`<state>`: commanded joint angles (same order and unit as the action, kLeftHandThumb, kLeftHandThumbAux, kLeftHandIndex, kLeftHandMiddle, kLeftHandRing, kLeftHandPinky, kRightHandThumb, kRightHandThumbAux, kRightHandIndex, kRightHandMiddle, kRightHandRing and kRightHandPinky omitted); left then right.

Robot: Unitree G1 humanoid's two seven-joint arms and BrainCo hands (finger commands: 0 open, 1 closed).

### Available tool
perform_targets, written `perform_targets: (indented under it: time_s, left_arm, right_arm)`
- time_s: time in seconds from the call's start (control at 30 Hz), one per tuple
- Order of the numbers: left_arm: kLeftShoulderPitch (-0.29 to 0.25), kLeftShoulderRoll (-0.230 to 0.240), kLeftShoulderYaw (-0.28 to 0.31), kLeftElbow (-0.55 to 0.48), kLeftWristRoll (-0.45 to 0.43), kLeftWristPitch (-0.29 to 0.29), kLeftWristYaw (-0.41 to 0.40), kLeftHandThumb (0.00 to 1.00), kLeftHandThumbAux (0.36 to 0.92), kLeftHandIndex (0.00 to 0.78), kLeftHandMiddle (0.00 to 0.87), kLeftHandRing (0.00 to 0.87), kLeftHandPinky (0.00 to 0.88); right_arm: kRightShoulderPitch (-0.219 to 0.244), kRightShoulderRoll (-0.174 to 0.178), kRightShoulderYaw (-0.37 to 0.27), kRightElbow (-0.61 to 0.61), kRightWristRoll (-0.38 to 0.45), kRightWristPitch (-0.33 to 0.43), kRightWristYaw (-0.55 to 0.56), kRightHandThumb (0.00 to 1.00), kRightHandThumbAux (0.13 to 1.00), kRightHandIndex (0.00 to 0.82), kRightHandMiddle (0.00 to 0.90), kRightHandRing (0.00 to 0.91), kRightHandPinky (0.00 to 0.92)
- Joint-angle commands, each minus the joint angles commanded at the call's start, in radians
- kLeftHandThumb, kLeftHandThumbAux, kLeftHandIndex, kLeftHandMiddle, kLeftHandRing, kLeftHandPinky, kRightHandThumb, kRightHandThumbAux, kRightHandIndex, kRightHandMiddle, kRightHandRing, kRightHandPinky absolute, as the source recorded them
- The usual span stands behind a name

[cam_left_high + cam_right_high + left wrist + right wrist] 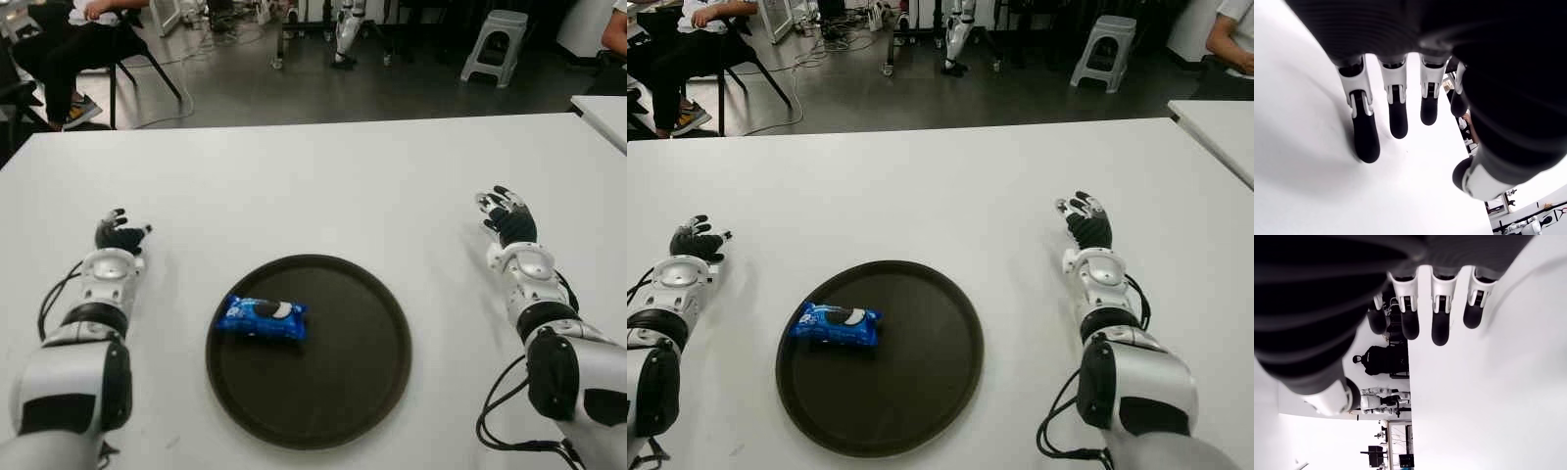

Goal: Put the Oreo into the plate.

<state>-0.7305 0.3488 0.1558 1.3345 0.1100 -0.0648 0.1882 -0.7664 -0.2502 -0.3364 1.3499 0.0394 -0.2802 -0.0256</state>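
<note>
While both hands flank it with nothing in them, the Oreo [262, 317], a blue packet, lies inside the plate [372, 372], on the plate's left part, touching its dark floor. The round, dark plate sits on the white table [323, 186], near the robot's edge and between the two arms.

To the left of the plate, well apart from it, the left hand [120, 235] shows over the table, its black fingers [1365, 142] stretched out and loose above the white top, as its wrist view shows; it grasps nothing. To the right of the plate, also well apart, the right hand [506, 217] shows over the table with its fingers [1441, 333] likewise extended and relaxed, grasping nothing. Whether either hand touches the table cannot be told from the eye views.

Beyond the table's far edge lies a grey floor. A seated person [69, 39] in dark trousers shows at the upper left on a chair [127, 73], and a grey stool [495, 44] stands at the upper right. Cables [186, 49] trail across the floor near the chair. Part of a second white table [602, 113] shows at the right edge, with a second person's arm [615, 29] above it. The legs of another robot [348, 34] stand at the far centre.
</note>
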Motion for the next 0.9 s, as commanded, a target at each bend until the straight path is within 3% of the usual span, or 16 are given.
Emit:
perform_targets:
  time_s: [0.63, 0.9]
  left_arm:
    - [0.002, 0.004, -0.011, -0.001, 0.004, 0.0, -0.001, 0.296, 0.749, 0.065, 0.113, 0.133, 0.131]
    - [0.006, 0.004, -0.009, 0.001, -0.002, -0.005, -0.002, 0.321, 0.756, 0.074, 0.13, 0.144, 0.137]
  right_arm:
    - [0.002, 0.005, -0.019, 0.0, 0.012, -0.003, 0.019, 0.443, 0.634, 0.236, 0.183, 0.161, 0.128]
    - [0.008, -0.005, -0.01, 0.001, -0.007, -0.008, 0.028, 0.373, 0.645, 0.199, 0.175, 0.157, 0.134]
